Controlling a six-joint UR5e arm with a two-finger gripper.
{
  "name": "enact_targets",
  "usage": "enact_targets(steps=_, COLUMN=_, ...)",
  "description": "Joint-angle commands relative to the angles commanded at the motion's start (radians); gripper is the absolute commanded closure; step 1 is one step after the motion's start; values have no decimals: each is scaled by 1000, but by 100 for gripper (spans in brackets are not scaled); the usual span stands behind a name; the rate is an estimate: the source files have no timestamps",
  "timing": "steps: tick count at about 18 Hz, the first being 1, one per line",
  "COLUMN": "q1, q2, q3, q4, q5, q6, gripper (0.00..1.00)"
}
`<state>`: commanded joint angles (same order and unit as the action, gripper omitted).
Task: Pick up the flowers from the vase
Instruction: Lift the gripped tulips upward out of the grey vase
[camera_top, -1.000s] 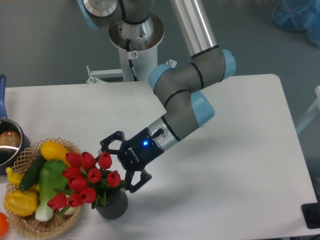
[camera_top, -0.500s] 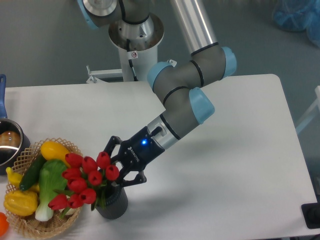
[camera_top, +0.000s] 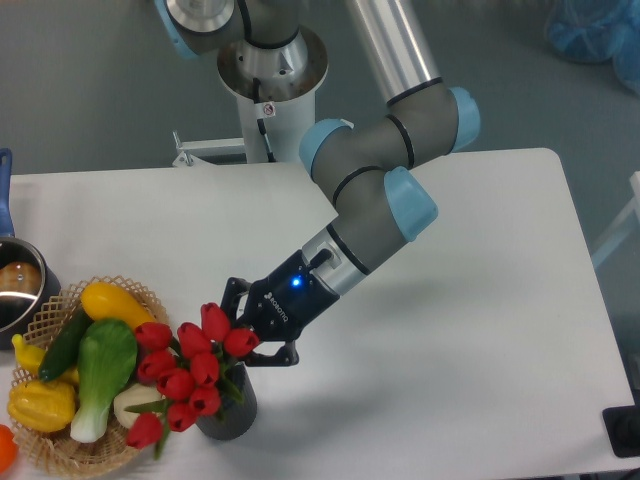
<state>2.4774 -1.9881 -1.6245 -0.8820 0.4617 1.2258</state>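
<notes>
Grasp step: flowers (camera_top: 188, 372) in vase (camera_top: 228, 408), front-left bench (camera_top: 480, 330) edge.
Claw (camera_top: 246, 340) pinches the bunch; next, lift straight up.

The gripper (camera_top: 243, 325) is clamping the flowers (camera_top: 188, 365) above the vase (camera_top: 232, 412) near the table's (camera_top: 480, 330) front edge, with a vegetable basket (camera_top: 50, 455) sitting at the front-left corner.

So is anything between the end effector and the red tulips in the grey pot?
Nothing visible. The end effector is already closed in among the bunch of red tulips, whose stems sit in the dark grey ribbed vase. The wicker basket lies off to one side.
</notes>
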Motion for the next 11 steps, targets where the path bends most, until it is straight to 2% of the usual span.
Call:
enact_targets(steps=3, q1=23, q2=34, q3=5, q4=0, q5=-40, q6=-60, gripper=100)
enact_targets(steps=11, q1=78, q2=61, q3=12, q4=0, q5=-155, q6=-63, gripper=100)
